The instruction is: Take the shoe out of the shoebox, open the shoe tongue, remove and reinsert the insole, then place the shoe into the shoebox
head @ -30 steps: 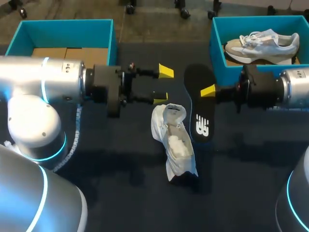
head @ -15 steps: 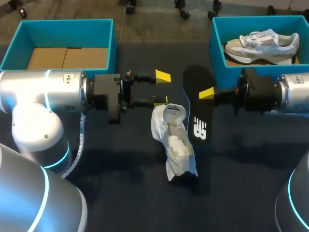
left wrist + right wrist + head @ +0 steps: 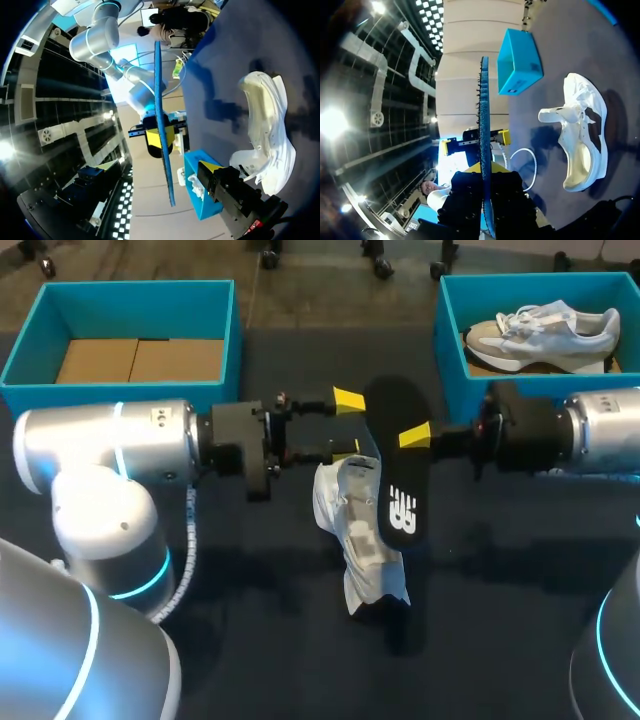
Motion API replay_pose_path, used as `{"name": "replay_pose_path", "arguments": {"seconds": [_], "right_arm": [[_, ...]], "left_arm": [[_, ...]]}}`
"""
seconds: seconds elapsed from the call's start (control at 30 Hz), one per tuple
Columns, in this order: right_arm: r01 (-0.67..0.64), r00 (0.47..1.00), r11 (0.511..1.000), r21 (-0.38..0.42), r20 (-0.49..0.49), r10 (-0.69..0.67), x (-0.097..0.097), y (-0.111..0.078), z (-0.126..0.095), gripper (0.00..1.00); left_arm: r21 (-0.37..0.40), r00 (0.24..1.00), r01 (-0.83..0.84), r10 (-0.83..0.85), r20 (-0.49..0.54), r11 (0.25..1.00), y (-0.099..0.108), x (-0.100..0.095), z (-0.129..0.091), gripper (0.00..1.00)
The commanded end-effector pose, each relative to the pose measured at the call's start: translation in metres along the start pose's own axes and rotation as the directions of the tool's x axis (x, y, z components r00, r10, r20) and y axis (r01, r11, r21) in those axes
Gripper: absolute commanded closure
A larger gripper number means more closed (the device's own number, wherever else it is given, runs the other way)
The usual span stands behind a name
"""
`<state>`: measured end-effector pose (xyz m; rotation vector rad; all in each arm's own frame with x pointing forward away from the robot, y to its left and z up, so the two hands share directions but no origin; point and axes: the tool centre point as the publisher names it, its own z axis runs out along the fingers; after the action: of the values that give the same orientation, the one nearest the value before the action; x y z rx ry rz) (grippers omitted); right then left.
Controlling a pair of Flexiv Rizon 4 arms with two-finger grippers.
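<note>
Black insole, two shoes, two shoeboxes

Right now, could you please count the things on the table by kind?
Shoes: 2, the white shoe and the boxed shoe
Boxes: 2, the left box and the right box
Insoles: 1, the black insole
Total: 5

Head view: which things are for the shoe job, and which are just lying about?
For the job: white shoe, black insole in the right tool, empty shoebox.
Lying about: other shoebox, grey sneaker inside it.
</note>
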<state>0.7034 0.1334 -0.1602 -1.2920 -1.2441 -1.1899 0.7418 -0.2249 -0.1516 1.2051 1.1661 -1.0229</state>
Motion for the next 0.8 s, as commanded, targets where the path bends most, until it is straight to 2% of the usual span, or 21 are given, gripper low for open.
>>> {"name": "replay_pose_path", "arguments": {"seconds": [0.03,0.2,0.23,0.27,0.4,0.43,0.53,0.6,0.63,0.67,0.77,0.8], "right_arm": [[0.005,1.000,1.000,0.000,-0.006,-0.005,-0.003,0.002,0.009,1.00],[0.008,1.000,1.000,0.005,-0.013,-0.008,-0.004,0.001,0.015,1.00],[0.008,1.000,1.000,0.005,-0.013,-0.008,-0.004,0.001,0.015,1.00],[0.008,1.000,1.000,0.004,-0.014,-0.008,-0.004,0.001,0.016,1.00],[0.010,1.000,1.000,0.000,-0.020,-0.010,-0.004,-0.001,0.017,1.00],[0.011,1.000,1.000,-0.001,-0.021,-0.011,-0.004,-0.001,0.017,1.00],[0.011,1.000,1.000,-0.006,-0.021,-0.011,-0.005,-0.001,0.017,1.00],[0.011,1.000,1.000,-0.009,-0.021,-0.011,-0.005,-0.001,0.017,1.00],[0.011,1.000,1.000,-0.009,-0.021,-0.012,-0.005,-0.002,0.017,1.00],[0.011,1.000,1.000,-0.010,-0.021,-0.011,-0.005,-0.002,0.017,1.00],[0.011,1.000,1.000,-0.009,-0.022,-0.011,-0.005,-0.001,0.017,1.00],[0.010,1.000,1.000,-0.009,-0.022,-0.010,-0.006,-0.001,0.017,1.00]], "left_arm": [[-0.022,1.000,0.004,-0.003,0.017,1.000,0.002,0.007,0.025,0.11],[-0.038,0.999,0.017,-0.016,0.030,0.999,0.005,0.009,0.036,0.19],[-0.039,0.999,0.018,-0.017,0.033,0.999,0.006,0.009,0.037,0.31],[-0.043,0.999,0.023,-0.021,0.034,0.999,0.006,0.009,0.039,0.36],[-0.043,0.999,0.031,-0.029,0.036,0.999,0.006,0.011,0.043,0.42],[-0.042,0.999,0.031,-0.030,0.035,0.999,0.006,0.011,0.043,0.49],[-0.042,0.999,0.039,-0.038,0.034,0.998,0.005,0.013,0.044,0.55],[-0.046,0.998,0.048,-0.046,0.034,0.998,0.004,0.013,0.044,0.63],[-0.047,0.998,0.048,-0.047,0.033,0.998,0.004,0.014,0.044,0.62],[-0.049,0.998,0.051,-0.049,0.034,0.997,0.004,0.014,0.044,0.65],[-0.051,0.998,0.056,-0.054,0.033,0.997,0.004,0.016,0.044,0.78],[-0.051,0.998,0.057,-0.055,0.032,0.997,0.004,0.017,0.044,0.91]]}}
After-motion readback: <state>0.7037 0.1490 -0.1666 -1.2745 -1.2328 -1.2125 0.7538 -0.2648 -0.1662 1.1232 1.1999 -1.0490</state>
